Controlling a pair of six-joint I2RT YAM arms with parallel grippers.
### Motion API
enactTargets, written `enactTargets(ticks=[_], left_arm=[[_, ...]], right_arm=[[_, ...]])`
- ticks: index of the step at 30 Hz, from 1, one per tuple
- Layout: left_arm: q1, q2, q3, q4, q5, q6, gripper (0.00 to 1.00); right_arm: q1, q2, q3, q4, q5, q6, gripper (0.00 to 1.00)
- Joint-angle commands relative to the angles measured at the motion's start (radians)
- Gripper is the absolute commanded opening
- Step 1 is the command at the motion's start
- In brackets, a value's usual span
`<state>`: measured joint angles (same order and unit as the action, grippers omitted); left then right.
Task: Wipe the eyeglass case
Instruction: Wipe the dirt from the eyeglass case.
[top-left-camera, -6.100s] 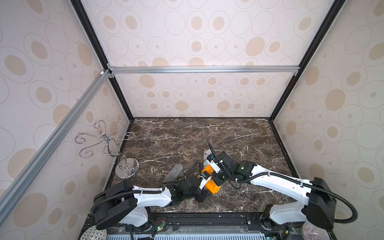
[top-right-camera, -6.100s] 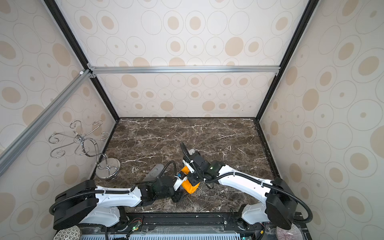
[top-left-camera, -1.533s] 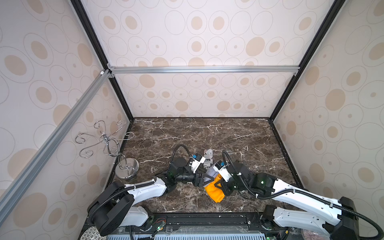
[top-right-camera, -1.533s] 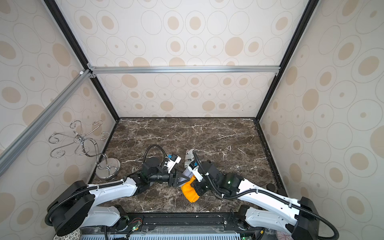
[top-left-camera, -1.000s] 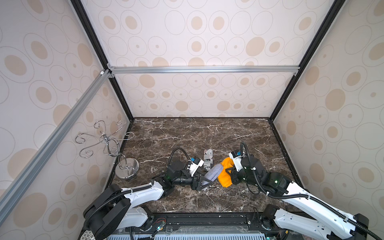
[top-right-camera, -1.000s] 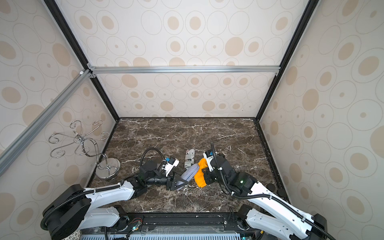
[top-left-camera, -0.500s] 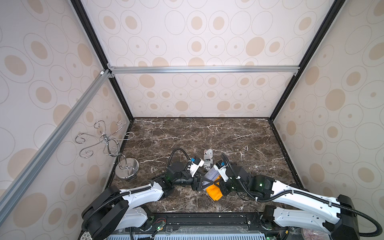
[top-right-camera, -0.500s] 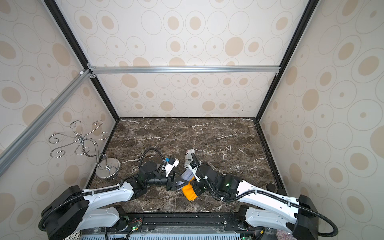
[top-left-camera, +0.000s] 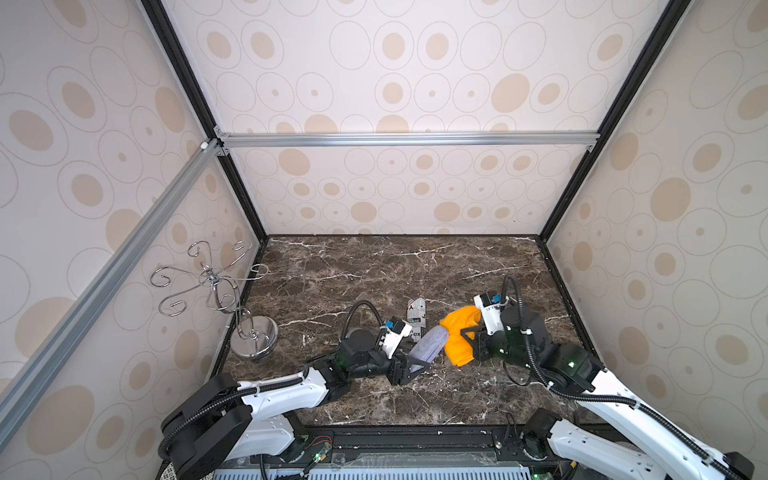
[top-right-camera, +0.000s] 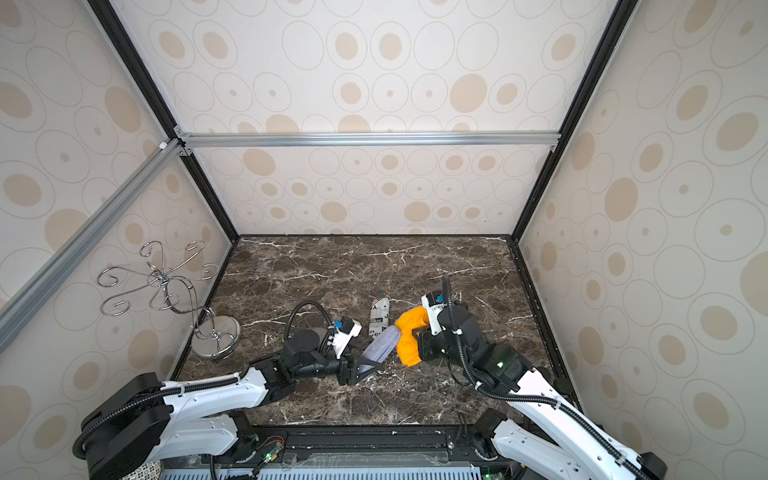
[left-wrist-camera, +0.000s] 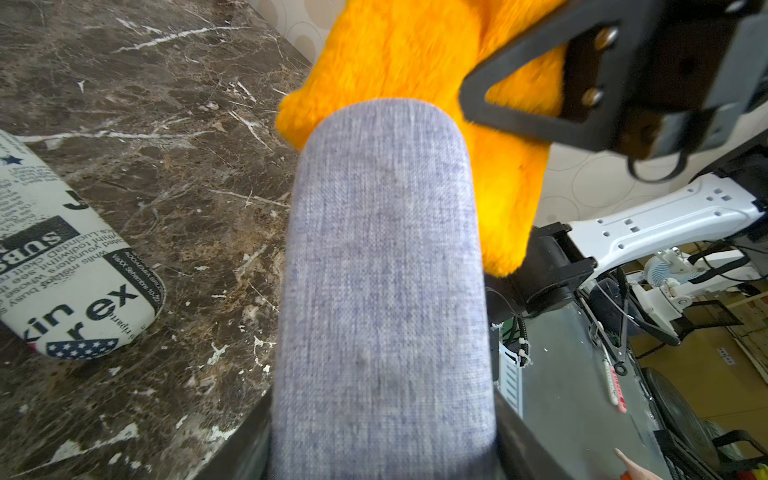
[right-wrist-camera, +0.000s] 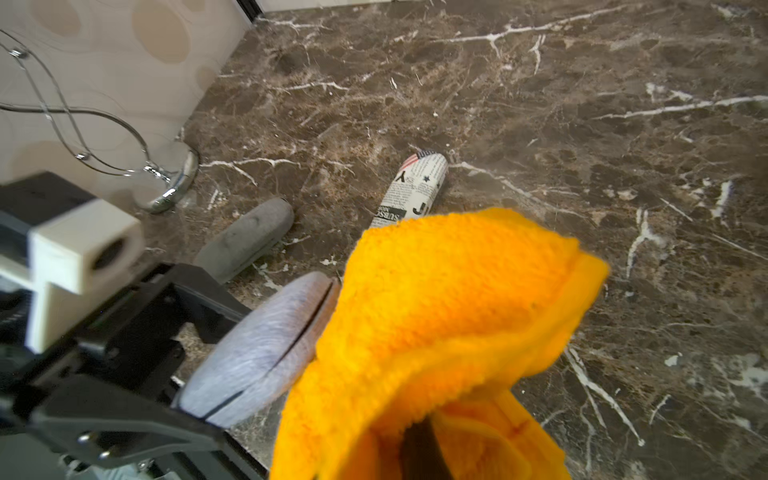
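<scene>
A: Left gripper (top-left-camera: 409, 368) first: clamped tight on one end of the lavender-grey eyeglass case (top-left-camera: 428, 343), a jaw on either side of the fabric shell. Closed seam visible along the case's edge from the right wrist.

B: Resting on the marble table (top-left-camera: 374, 270)?

A: No. Held out ahead of the fingers, free end tilted up and clear of the stone.

B: And the right gripper (top-left-camera: 471, 338)?

A: Pinched shut on an orange cloth (top-left-camera: 457, 332), fluffy and bunched, fingers mostly buried in the folds.

B: Touching the case?

A: Yes. Cloth against the free tip of the case, straight ahead of the left gripper, lapped over the rounded end on the side toward the right gripper. Grippers facing each other, near, with case and cloth between them.

B: Anything else close by?

A: A newspaper-print eyeglass case (top-left-camera: 417, 316), flat on the table just beyond the left gripper, beside the held case and apart from both grippers. Also a dark grey eyeglass case (right-wrist-camera: 249, 239), flat on the stone behind the left gripper, seen plainly only from the right wrist.

B: Further off?

A: A chrome hook stand (top-left-camera: 253, 340), well apart on the left gripper's outer side, close to the patterned wall, round base on the table.
</scene>
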<state>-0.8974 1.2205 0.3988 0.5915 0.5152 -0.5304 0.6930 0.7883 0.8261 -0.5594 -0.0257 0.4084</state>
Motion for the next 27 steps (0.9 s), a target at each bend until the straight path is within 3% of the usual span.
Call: enactTargets(ticks=[1, 12, 16, 22, 27], left_arm=[[-0.02, -0.015, 0.006, -0.048, -0.053, 0.064, 0.6], [-0.048, -0.038, -0.008, -0.014, -0.051, 0.079, 0.57], [-0.048, -0.027, -0.029, 0.058, 0.027, 0.073, 0.56], [-0.048, -0.032, -0.049, 0.061, 0.007, 0.086, 0.53], [-0.048, -0.037, -0.087, 0.09, -0.07, 0.108, 0.5]], right_arm=[[-0.005, -0.003, 0.045, 0.012, -0.194, -0.032, 0.0], [-0.006, 0.099, -0.002, 0.086, -0.324, 0.025, 0.0], [-0.007, 0.174, 0.003, 0.097, -0.309, 0.031, 0.0], [-0.011, 0.248, 0.014, 0.073, -0.175, 0.042, 0.0], [-0.012, 0.179, -0.026, 0.105, -0.29, -0.013, 0.0]])
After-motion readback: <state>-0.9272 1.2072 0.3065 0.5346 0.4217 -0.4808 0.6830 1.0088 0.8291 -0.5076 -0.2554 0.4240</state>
